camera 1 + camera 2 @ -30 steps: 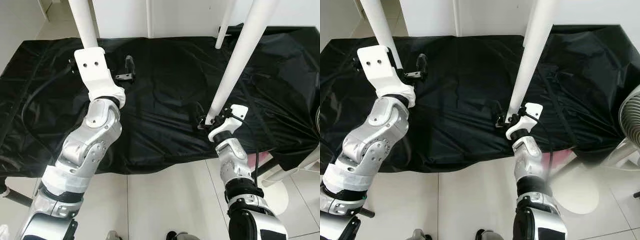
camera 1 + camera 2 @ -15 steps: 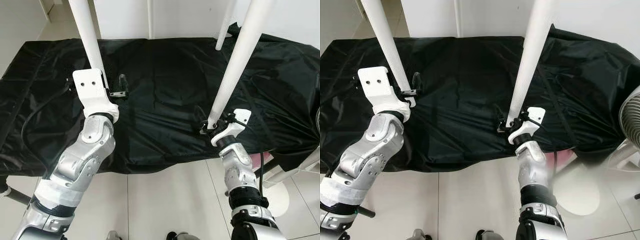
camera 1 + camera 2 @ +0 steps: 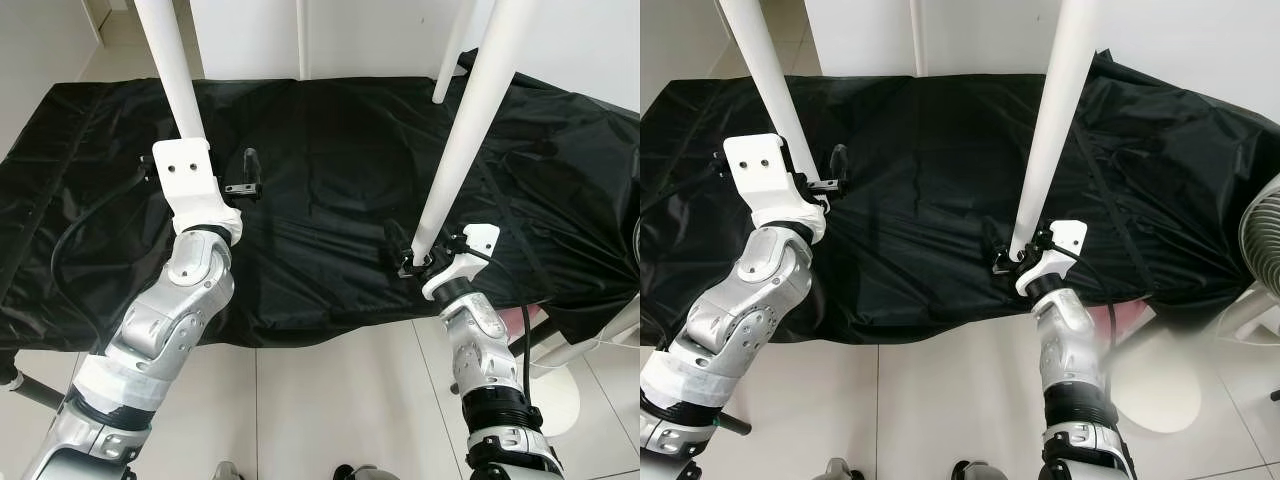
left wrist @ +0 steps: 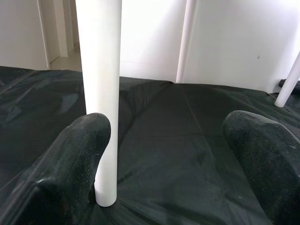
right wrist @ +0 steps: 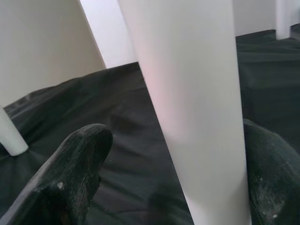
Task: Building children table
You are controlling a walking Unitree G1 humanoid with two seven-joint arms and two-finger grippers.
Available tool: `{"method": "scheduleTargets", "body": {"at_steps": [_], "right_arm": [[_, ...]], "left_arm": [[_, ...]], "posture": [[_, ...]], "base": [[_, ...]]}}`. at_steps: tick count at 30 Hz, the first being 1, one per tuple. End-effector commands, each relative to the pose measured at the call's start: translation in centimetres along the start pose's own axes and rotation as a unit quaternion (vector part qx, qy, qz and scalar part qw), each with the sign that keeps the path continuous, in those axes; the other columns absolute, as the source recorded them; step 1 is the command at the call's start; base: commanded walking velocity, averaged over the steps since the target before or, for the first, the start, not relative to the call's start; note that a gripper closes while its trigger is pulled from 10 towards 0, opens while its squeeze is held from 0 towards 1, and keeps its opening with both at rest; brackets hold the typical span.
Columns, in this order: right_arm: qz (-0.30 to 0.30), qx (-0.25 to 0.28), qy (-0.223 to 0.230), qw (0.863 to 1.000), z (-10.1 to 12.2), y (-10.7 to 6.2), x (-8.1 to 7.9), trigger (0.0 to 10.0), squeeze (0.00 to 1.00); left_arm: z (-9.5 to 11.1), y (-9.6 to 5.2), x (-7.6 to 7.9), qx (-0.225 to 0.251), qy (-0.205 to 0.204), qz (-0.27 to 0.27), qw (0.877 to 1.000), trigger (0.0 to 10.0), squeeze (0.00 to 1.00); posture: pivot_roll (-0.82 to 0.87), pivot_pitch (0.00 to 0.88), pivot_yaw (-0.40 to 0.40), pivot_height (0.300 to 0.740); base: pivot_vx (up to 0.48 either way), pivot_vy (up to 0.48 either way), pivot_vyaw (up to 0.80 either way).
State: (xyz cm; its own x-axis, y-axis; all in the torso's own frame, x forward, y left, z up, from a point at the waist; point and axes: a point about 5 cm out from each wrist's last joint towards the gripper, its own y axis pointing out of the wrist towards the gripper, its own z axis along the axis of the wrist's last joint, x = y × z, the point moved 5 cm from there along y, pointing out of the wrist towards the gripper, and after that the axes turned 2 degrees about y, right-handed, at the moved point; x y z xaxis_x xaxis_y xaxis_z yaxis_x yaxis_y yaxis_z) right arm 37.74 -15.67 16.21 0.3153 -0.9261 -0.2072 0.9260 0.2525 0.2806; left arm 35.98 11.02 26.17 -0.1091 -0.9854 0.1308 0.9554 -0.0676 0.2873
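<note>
Left eye view: a black plastic sheet [image 3: 330, 150] covers a low surface, its front edge hanging onto the white tiled floor [image 3: 330, 400]. Four white table legs rise from the sheet. The near-left table leg [image 3: 170, 70] stands just beside the left gripper [image 3: 225, 175], whose black fingers point across the sheet toward its back edge. The near-right table leg [image 3: 465, 130] leans slightly and meets the sheet at the right gripper [image 3: 412, 250]. Two far legs [image 3: 301, 38] stand at the sheet's back edge near the white wall. A black cable [image 3: 75, 235] loops over the sheet left of the left arm. Right eye view: same layout; the round grille of a fan [image 3: 1260, 230] shows at the right edge, past the sheet. Left wrist view: the left gripper's two fingers [image 4: 70, 168] are spread wide and hold nothing; the near-left leg's foot rests on the sheet beyond the fingertips, clear of both fingers. Right wrist view: the near-right leg sits between the right gripper's two fingers [image 5: 75, 173], close to one pad with a gap to the other; a firm clamp cannot be told from these frames. A far leg's foot [image 5: 11, 140] stands on the sheet behind.
</note>
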Motion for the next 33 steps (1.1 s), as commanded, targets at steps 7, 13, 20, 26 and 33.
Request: {"method": "scheduleTargets", "body": {"at_steps": [7,13,20,26,33], "right_arm": [[-0.091,-0.023,-0.056,0.994,-1.8,-1.2,1.1,10.0,0.0],[-0.136,-0.001,-0.074,0.988,-1.0,-1.3,1.8,10.0,0.0],[-0.166,0.025,-0.08,0.982,-0.3,-3.0,1.2,10.0,0.0],[-0.13,0.012,-0.077,0.988,-1.1,-4.1,-0.9,10.0,0.0],[-0.102,-0.002,-0.081,0.992,-1.8,-4.9,-1.9,10.0,0.0]], "left_arm": [[-0.2,-1.0,4.4,0.004,0.009,-0.219,0.976,10.0,0.0],[-0.4,-1.2,4.6,0.002,0.01,-0.222,0.975,10.0,0.0],[-0.8,-1.4,4.7,-0.001,0.014,-0.225,0.974,10.0,0.0],[-1.1,-1.5,4.6,-0.003,0.018,-0.225,0.974,10.0,0.0],[-1.5,-1.7,4.8,-0.007,0.024,-0.227,0.974,10.0,0.0]], "posture": [[0.04,0.094,0.008,0.74],[0.04,0.091,0.005,0.74],[0.05,0.084,-0.002,0.74],[0.04,0.078,-0.001,0.74],[0.04,0.076,0.003,0.74]], "base": [[0.0,0.0,0.0],[0.0,0.0,0.0],[0.0,0.0,0.0],[0.0,0.0,0.0],[0.0,0.0,0.0]]}}
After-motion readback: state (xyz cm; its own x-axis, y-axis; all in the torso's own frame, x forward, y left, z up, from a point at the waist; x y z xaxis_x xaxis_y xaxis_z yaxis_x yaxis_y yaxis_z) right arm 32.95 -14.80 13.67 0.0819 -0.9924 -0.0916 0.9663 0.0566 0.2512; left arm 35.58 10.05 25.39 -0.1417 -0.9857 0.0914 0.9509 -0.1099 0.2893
